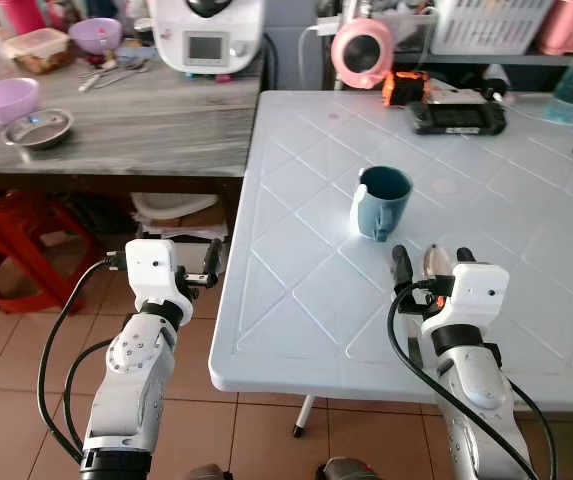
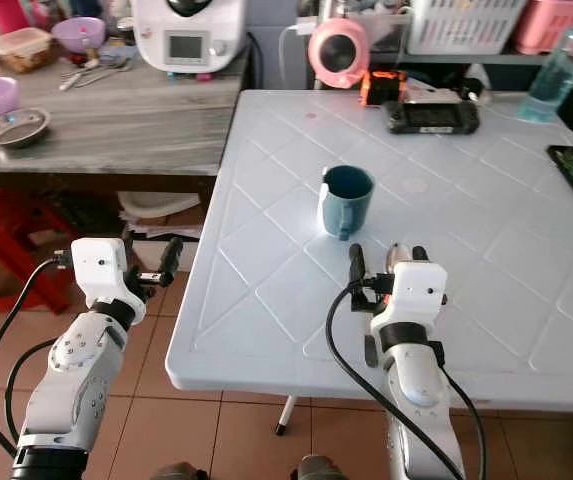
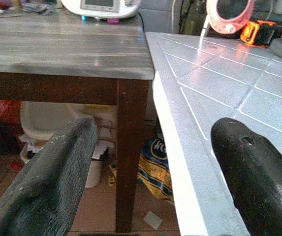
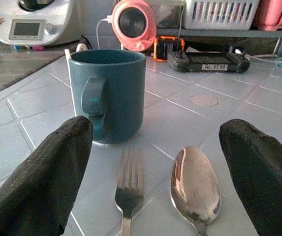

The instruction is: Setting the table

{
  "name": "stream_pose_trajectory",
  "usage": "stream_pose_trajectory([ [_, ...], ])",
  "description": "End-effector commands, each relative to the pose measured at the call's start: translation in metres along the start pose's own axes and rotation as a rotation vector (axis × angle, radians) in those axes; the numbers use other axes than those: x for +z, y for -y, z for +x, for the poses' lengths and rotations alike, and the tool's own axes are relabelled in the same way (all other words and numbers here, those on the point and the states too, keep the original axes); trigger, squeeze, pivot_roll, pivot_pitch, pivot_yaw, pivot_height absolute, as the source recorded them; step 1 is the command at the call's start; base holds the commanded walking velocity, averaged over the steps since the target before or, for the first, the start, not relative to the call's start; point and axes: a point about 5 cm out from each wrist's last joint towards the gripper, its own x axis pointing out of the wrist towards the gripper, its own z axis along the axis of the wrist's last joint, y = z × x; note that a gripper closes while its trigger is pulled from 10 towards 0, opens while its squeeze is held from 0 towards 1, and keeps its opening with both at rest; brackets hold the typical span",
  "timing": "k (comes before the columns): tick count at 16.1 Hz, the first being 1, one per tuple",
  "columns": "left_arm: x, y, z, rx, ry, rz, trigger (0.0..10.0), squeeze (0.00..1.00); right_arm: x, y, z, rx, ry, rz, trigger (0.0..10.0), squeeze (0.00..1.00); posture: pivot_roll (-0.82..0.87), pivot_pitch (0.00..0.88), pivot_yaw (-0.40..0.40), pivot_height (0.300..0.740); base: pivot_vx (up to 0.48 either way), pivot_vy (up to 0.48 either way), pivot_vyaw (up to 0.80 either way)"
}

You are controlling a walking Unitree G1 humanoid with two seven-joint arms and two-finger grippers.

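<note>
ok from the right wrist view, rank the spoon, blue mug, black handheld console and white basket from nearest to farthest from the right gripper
1. Spoon: on the table between the open fingers of the right gripper, beside the fork.
2. Blue mug: upright just past the cutlery, handle facing the gripper.
3. Black handheld console: near the table's far edge.
4. White basket: behind the table, on a shelf.

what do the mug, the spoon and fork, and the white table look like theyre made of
Mug: probably glazed ceramic, with thick teal walls and a soft sheen. Spoon and fork: polished metal, likely stainless steel; the spoon's bowl mirrors its surroundings. Table: likely moulded plastic, glossy white, with a diamond groove pattern and rounded edge.
</note>
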Motion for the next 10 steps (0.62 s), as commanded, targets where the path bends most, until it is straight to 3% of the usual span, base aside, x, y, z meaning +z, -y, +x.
stream_pose_trajectory([
  [1, 0.000, -0.001, 0.001, -0.007, -0.011, 0.004, 10.0, 0.00, -0.003, -0.003, -0.001, 0.012, -0.025, 0.016, 10.0, 0.00, -0.05, 0.000, 0.048, 0.740, 0.000, 0.000, -0.80],
  [3, -0.001, 0.001, 0.000, -0.015, -0.012, 0.008, 10.0, 0.00, -0.010, -0.005, -0.002, 0.021, -0.070, 0.032, 10.0, 0.00, -0.05, 0.000, 0.047, 0.740, 0.000, 0.000, -0.62],
  [4, 0.000, 0.001, 0.000, -0.020, -0.014, 0.010, 10.0, 0.00, -0.014, -0.005, -0.002, 0.010, -0.095, 0.005, 10.0, 0.00, -0.05, 0.000, 0.047, 0.740, 0.000, 0.000, 0.00],
  [7, -0.001, 0.003, 0.001, -0.031, -0.021, 0.014, 10.0, 0.00, -0.024, 0.003, -0.001, -0.042, -0.183, 0.047, 10.0, 0.00, -0.05, 0.000, 0.048, 0.740, 0.000, 0.000, 0.00],
  [10, -0.002, 0.004, 0.000, -0.043, -0.030, 0.019, 10.0, 0.00, -0.028, 0.004, -0.001, -0.022, -0.221, 0.033, 10.0, 0.00, -0.05, 0.000, 0.050, 0.740, 0.000, 0.000, 0.00],
])
